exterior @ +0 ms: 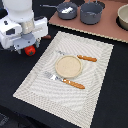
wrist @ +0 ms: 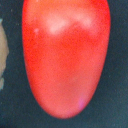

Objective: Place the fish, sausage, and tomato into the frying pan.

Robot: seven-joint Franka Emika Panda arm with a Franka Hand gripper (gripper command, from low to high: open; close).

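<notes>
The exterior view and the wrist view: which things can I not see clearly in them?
- Gripper: exterior view, only the fingertips show, on either side of the tomato; it is open.
- Tomato: exterior view, half hidden under the arm; the wrist view shows it blurred, with no fingers visible.
- Frying pan: exterior view, its white contents are too small to identify.
- Sausage: not visible in either view.

Tomato [wrist: 65, 57] is bright red with pale glossy patches. Placemat [exterior: 95, 75] is beige with fine stripes, plate [exterior: 68, 66] plain tan, cutlery handles [exterior: 88, 58] orange-brown. Frying pan [exterior: 66, 11] dark grey, something whitish inside, I think.
</notes>
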